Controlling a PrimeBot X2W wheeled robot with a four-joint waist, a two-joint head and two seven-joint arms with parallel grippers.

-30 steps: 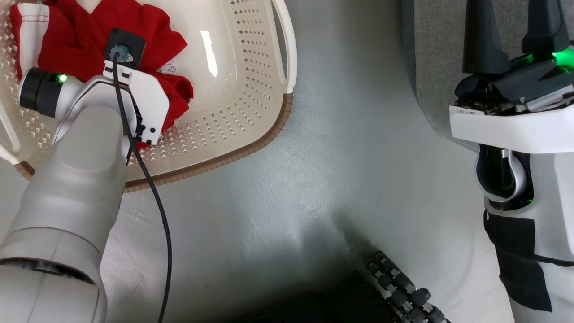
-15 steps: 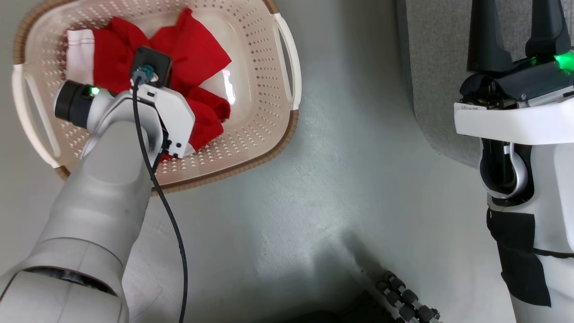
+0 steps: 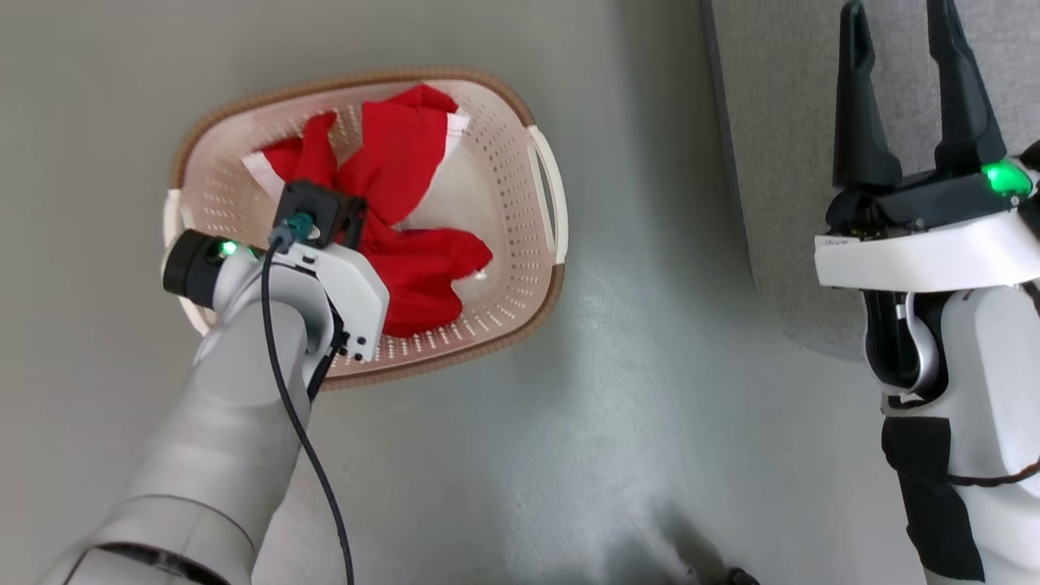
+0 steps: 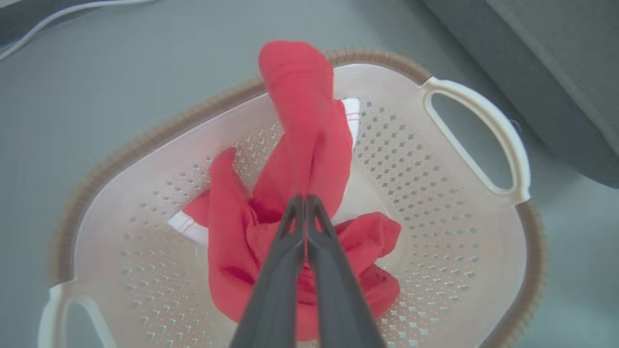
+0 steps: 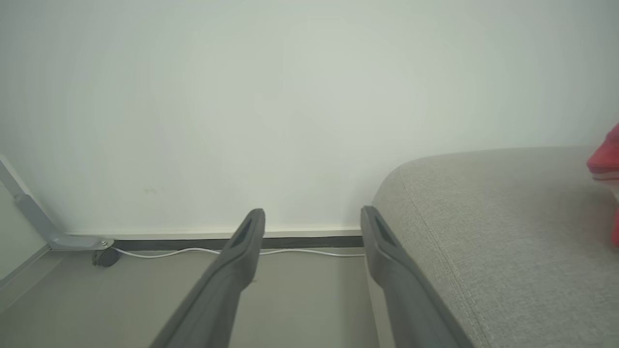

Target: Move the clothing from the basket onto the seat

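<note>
My left pincer (image 4: 305,199) was closed, both fingers pressed together on a fold of the red clothing (image 4: 309,121). The clothing was inside the basket (image 4: 435,232). One part rose toward the fingertips. The rest lay bunched on the perforated base, with white trim showing at two edges. The basket stood on the grey floor (image 3: 634,390), near the sofa (image 3: 780,114).

My right pincer (image 3: 892,10) was spread wide and held nothing. It was positioned over the sofa's edge, well apart from the basket.

In the right wrist view, a red scrap (image 5: 604,159) appeared at the frame edge above the sofa cushion, too blurred to identify. A white cable (image 5: 164,253) ran along the foot of the wall (image 5: 290,96).
</note>
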